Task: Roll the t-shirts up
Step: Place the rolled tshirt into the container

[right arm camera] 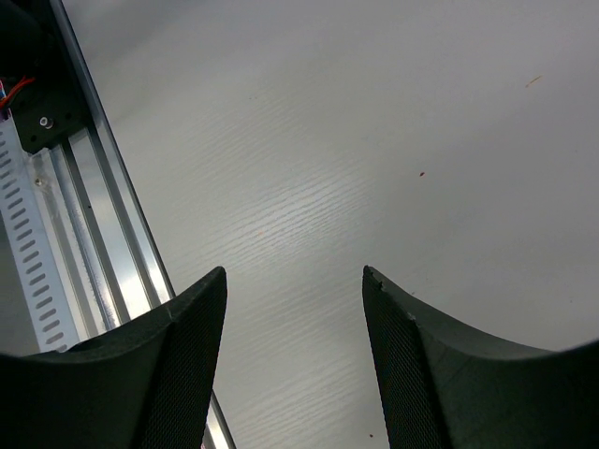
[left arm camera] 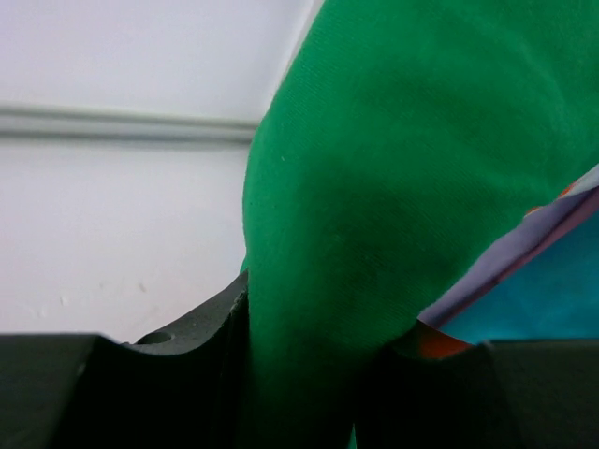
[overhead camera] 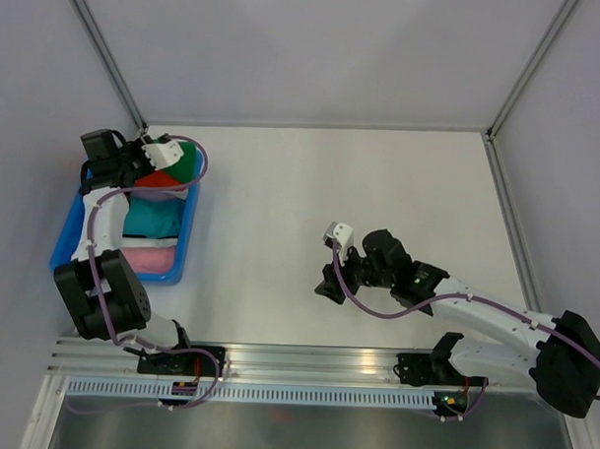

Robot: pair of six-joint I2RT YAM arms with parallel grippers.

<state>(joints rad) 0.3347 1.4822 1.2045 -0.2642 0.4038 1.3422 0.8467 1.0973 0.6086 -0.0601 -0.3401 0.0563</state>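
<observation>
Firmly, the left gripper is clamped on the t-shirt, fingers pinching a bunched fold; the plain emerald cloth sits at the blue bin's far end, against an orange-red bundle; the right gripper gapes, holding nothing, above the table.

t-shirt is showing solid emerald green (plain all over); bin is looking blue; orange-red bundle, teal bundle, pink cloth are looking plain too

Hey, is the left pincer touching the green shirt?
Touching. The left wrist view shows the green shirt pinched between both fingers of the left pincer.
</observation>
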